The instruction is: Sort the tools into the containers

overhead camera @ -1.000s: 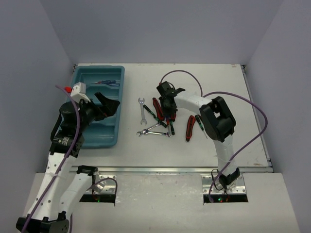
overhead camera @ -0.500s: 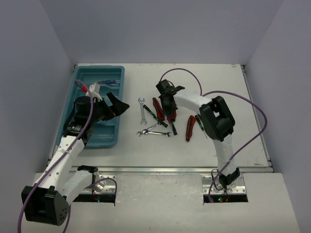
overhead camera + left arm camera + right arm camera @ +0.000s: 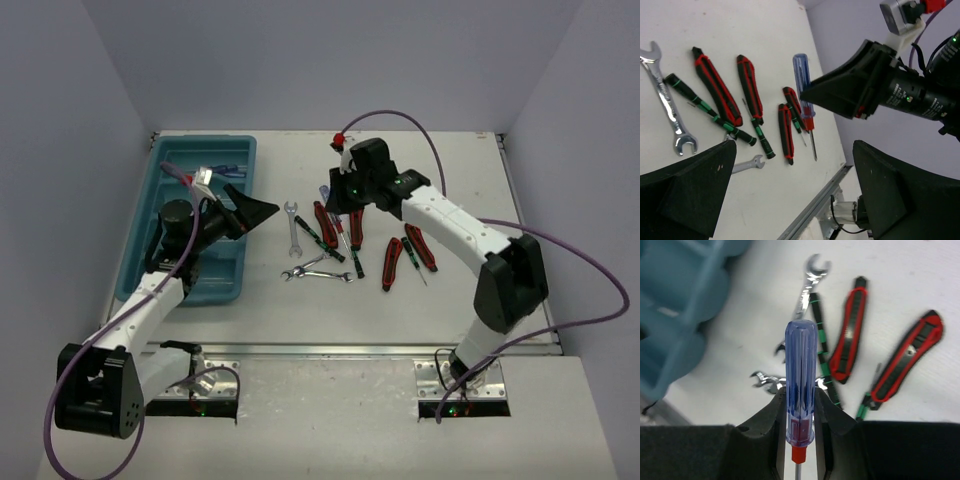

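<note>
Over the scattered tools on the white table (image 3: 470, 160), a clear-blue plastic-handled screwdriver with a red collar (image 3: 800, 375) is pinched in the right gripper (image 3: 800, 407)

The handle is clamped between the two black fingers (image 3: 771, 425), its rounded end pointing away from the wrist. Red-and-black utility knives (image 3: 322, 220), silver open-end wrenches (image 3: 292, 225) and black-green screwdrivers (image 3: 320, 238) are seen lying on the table below. The left gripper (image 3: 792, 195) is spread wide at the right edge of the teal-blue rectangular plastic tray (image 3: 240, 150). What may be a blue-handled tool (image 3: 225, 170) is seen in a far compartment, too small to be sure
</note>
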{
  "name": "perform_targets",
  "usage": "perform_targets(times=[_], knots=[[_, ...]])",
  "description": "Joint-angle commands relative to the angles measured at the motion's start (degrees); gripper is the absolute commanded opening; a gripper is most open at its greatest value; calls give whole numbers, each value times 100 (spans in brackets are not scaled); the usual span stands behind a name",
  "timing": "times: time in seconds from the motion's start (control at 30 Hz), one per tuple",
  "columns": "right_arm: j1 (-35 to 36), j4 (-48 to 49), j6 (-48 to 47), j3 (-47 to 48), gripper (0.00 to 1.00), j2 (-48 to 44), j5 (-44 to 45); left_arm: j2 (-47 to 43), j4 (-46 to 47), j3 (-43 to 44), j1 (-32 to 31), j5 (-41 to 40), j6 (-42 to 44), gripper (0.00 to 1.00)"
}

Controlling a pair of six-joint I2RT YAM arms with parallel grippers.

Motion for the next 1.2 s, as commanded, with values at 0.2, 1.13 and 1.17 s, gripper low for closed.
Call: perform_targets(times=[0.2, 1.13, 1.17], knots=[[28, 1988, -90, -955, 0, -1070, -3281, 408, 1826, 107, -363, 267, -748, 97], [-17, 2331, 353, -966, 62, -729, -2453, 1195, 858, 1210, -1229, -592, -301, 0], [-69, 2236, 315, -990, 87, -763, -2214, 1237, 247, 1354, -1143, -864, -209, 0]])
